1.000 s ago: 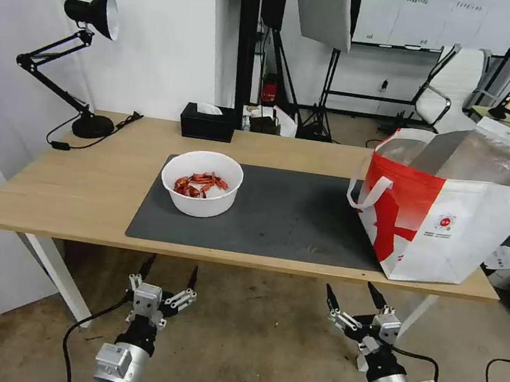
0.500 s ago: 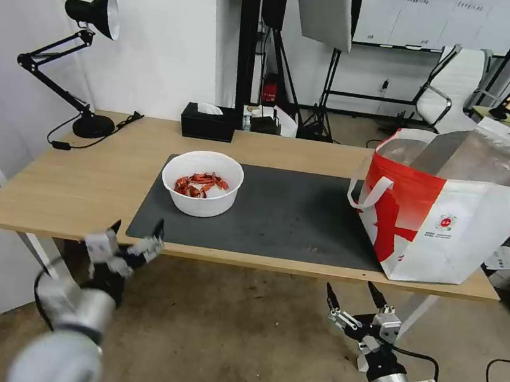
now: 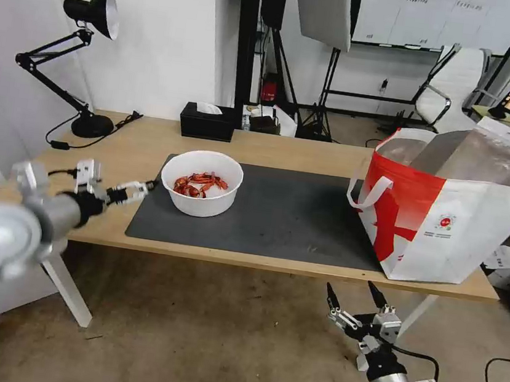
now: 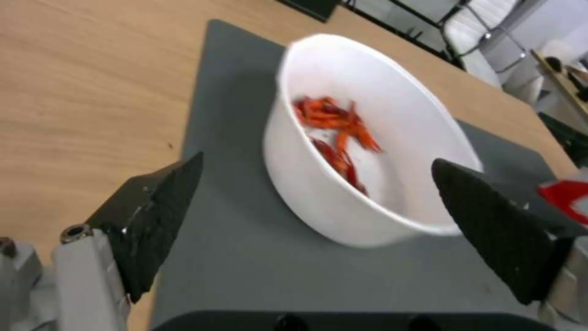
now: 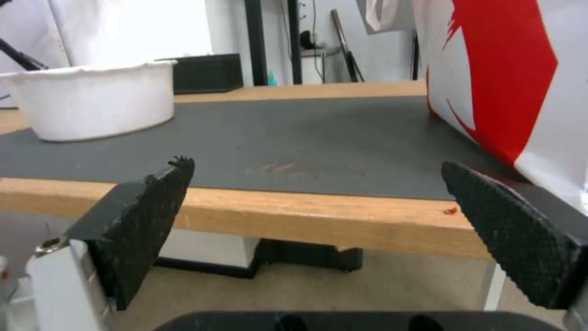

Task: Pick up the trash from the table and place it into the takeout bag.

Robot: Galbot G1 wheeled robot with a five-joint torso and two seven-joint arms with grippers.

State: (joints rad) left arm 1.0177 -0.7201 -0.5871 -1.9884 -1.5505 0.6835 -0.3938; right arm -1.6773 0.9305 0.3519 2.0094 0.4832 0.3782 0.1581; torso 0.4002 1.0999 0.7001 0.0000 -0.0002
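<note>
From your head camera, your left gripper (image 3: 137, 188) reaches over the table (image 3: 101, 184), just beside the white bowl of red shells (image 3: 201, 182) on the grey mat (image 3: 288, 220); the takeout bag (image 3: 451, 209) stands far right. Your left wrist camera shows its fingers (image 4: 153, 211) spread wide and empty, with the bowl framed between them but untouched. Your right wrist camera shows your right gripper (image 5: 319, 202) gaping, empty, in front of the table edge.

left end effector (image 3: 144, 187) open, raised, right end effector (image 3: 350, 296) open, low

I see matt wood table (image 3: 99, 197) | matt dark mat (image 3: 288, 220) | smooth white bowl (image 3: 201, 183) | glossy foil-lined bag (image 3: 451, 209) | rough-textured black fingers (image 5: 508, 230)
</note>
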